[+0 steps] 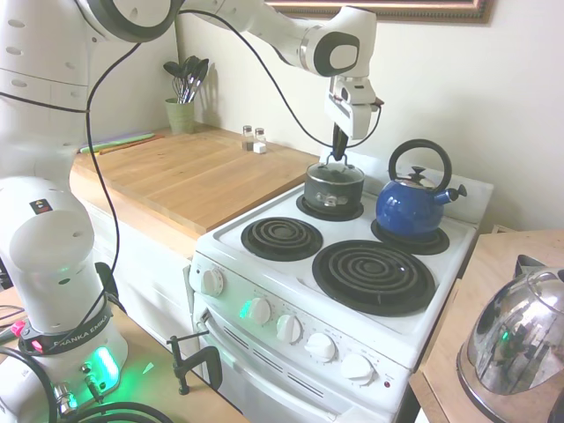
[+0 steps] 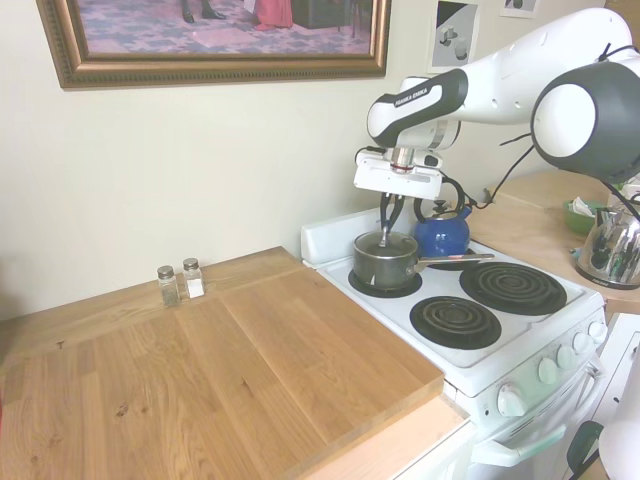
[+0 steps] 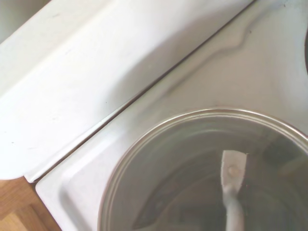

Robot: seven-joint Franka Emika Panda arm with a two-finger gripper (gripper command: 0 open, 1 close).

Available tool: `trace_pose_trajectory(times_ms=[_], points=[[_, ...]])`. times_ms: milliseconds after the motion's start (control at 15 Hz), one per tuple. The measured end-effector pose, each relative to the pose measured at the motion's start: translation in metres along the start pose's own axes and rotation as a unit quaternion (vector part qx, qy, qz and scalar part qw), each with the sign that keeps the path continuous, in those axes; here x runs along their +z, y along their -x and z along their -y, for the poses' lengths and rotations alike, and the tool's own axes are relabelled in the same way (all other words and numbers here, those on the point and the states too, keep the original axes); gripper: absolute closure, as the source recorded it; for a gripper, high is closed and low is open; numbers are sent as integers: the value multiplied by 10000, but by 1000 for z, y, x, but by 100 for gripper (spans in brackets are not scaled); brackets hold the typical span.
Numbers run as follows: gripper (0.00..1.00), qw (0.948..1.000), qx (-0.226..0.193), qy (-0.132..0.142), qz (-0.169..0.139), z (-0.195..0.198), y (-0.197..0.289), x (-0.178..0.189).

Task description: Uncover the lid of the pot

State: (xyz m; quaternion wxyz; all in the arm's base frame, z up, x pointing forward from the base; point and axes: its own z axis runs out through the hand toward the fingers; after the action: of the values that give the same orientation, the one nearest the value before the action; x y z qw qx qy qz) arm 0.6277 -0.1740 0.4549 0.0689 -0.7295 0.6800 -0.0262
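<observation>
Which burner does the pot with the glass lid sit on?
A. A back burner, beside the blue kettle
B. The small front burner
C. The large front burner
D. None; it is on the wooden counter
A: the pot with the lid on it stands on a back burner, next to the blue kettle, with the gripper at the lid's handle.

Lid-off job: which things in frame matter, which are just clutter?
In play:
- lid, on the pot
- pot, back burner
- hand, down at the lid's handle

Clutter:
- blue kettle
- steel kettle
- shakers
- utensil cup
</observation>
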Motion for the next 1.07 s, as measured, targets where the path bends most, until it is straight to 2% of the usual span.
trace_pose_trajectory(times_ms=[267,533,800,933,1067], points=[[100,9998,104,-158,86,-7,-9,-6],[100,9965,-23,-786,-297,-33,11,-42],[100,9872,-536,-1069,-1056,-70,110,-74],[100,9803,-802,-1107,-1427,-88,175,-79],[100,9743,-1092,-1039,-1672,-97,233,-75]])
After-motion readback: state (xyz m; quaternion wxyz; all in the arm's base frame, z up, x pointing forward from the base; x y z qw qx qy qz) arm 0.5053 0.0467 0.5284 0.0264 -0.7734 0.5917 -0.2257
